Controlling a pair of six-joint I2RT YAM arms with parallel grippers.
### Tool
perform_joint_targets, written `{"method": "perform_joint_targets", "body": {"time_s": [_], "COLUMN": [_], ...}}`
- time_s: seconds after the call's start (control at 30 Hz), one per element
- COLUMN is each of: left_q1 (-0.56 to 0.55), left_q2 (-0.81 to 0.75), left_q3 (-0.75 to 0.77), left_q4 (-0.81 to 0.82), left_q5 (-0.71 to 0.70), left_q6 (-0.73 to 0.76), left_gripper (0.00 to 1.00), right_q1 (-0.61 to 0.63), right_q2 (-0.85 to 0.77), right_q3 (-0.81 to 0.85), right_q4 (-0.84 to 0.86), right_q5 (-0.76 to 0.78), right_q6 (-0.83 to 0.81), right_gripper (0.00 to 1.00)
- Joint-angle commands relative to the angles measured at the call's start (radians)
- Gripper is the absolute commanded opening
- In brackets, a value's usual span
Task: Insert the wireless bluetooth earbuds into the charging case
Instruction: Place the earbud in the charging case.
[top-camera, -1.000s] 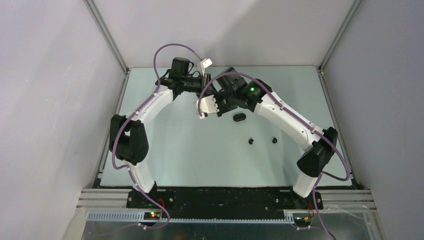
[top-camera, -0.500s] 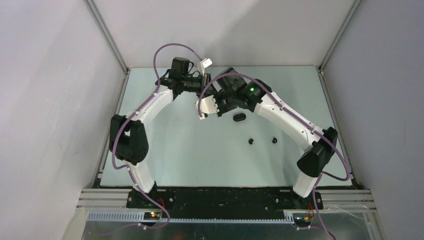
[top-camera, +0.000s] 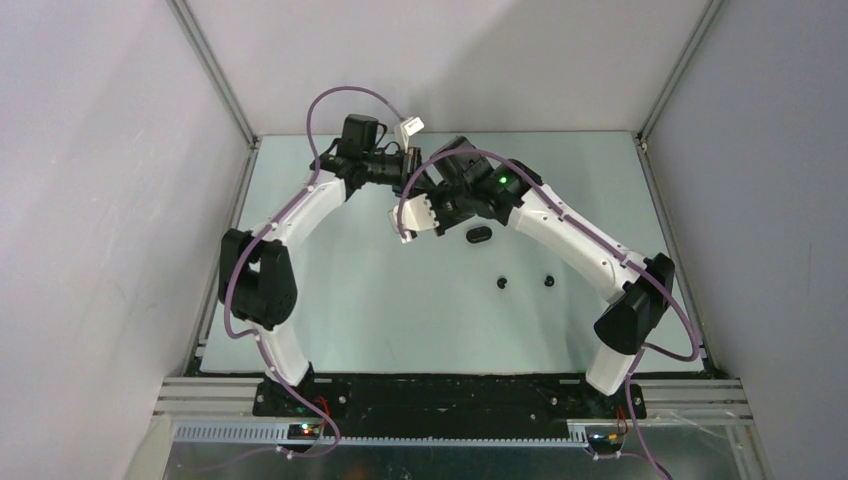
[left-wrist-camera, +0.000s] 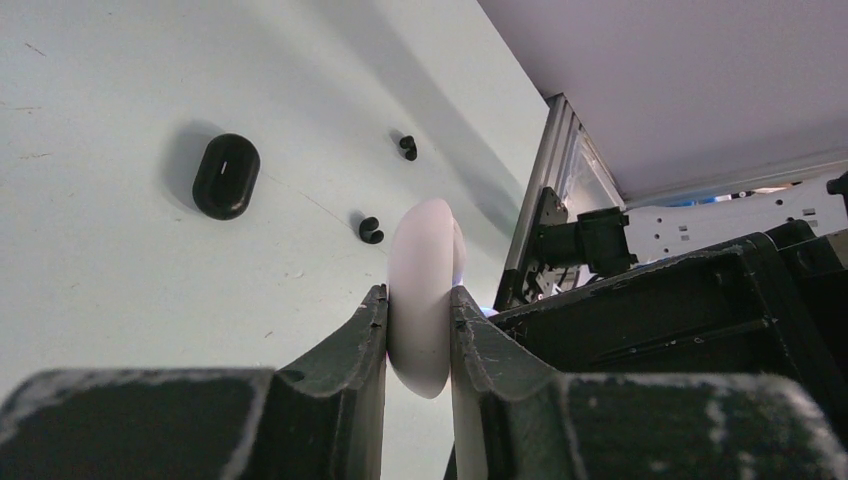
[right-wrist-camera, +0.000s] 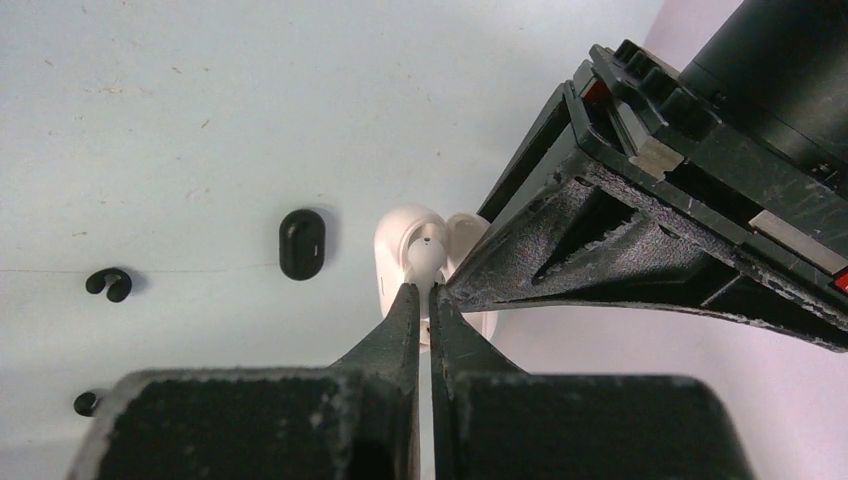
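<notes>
My left gripper (left-wrist-camera: 418, 300) is shut on the white charging case (left-wrist-camera: 420, 270) and holds it on edge above the table. In the right wrist view the case (right-wrist-camera: 392, 245) is open. My right gripper (right-wrist-camera: 432, 290) is shut on a white earbud (right-wrist-camera: 425, 252) right at the case's opening. The left gripper's fingers (right-wrist-camera: 560, 250) lie just to the right of it. A black case (top-camera: 479, 234) lies shut on the table, with two black earbuds (top-camera: 502, 283) (top-camera: 548, 279) nearer the arms. The other white earbud is not visible. From above, both grippers meet near the table's middle back (top-camera: 415, 195).
The pale green table (top-camera: 380, 300) is fenced by grey walls with aluminium posts (top-camera: 215, 75) at the back corners. The black case (right-wrist-camera: 301, 243) and black buds (right-wrist-camera: 108, 283) (right-wrist-camera: 87, 403) lie to the right of my right fingers.
</notes>
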Motion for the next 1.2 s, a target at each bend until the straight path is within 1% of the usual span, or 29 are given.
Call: {"method": "perform_joint_targets", "body": {"time_s": [0.0, 0.3, 0.5, 0.6, 0.63, 0.7, 0.77, 0.87, 0.97, 1.17], "left_q1": [-0.001, -0.003, -0.003, -0.003, -0.002, -0.002, -0.002, -0.003, -0.002, -0.002], "left_q2": [-0.047, -0.050, -0.047, -0.049, -0.051, -0.052, -0.053, -0.054, -0.056, -0.056], "left_q3": [0.013, 0.012, 0.013, 0.012, 0.010, 0.007, 0.006, 0.005, 0.004, 0.000], "left_q4": [0.019, 0.018, 0.019, 0.019, 0.019, 0.019, 0.019, 0.020, 0.019, 0.019], "left_q5": [0.083, 0.091, 0.090, 0.085, 0.082, 0.078, 0.076, 0.070, 0.066, 0.059], "left_q6": [0.006, 0.010, 0.009, 0.009, 0.009, 0.009, 0.010, 0.010, 0.010, 0.013], "left_gripper": [0.00, 0.00, 0.00, 0.00, 0.00, 0.00, 0.00, 0.00, 0.00, 0.00], "right_q1": [-0.002, 0.004, 0.000, -0.001, -0.004, -0.007, -0.009, -0.012, -0.026, -0.070], "right_q2": [0.009, -0.021, -0.038, -0.034, -0.030, -0.014, -0.004, -0.007, -0.023, -0.076], "right_q3": [-0.040, -0.140, -0.139, -0.121, -0.090, -0.030, 0.021, 0.068, 0.089, 0.095], "right_q4": [0.040, 0.157, 0.180, 0.192, 0.183, 0.144, 0.100, 0.075, 0.026, -0.021], "right_q5": [0.005, 0.093, 0.118, 0.124, 0.120, 0.098, 0.092, 0.091, 0.044, -0.042], "right_q6": [-0.045, -0.123, -0.180, -0.154, -0.134, -0.101, -0.075, -0.040, -0.004, 0.110], "right_gripper": [0.00, 0.00, 0.00, 0.10, 0.12, 0.19, 0.23, 0.27, 0.31, 0.34]}}
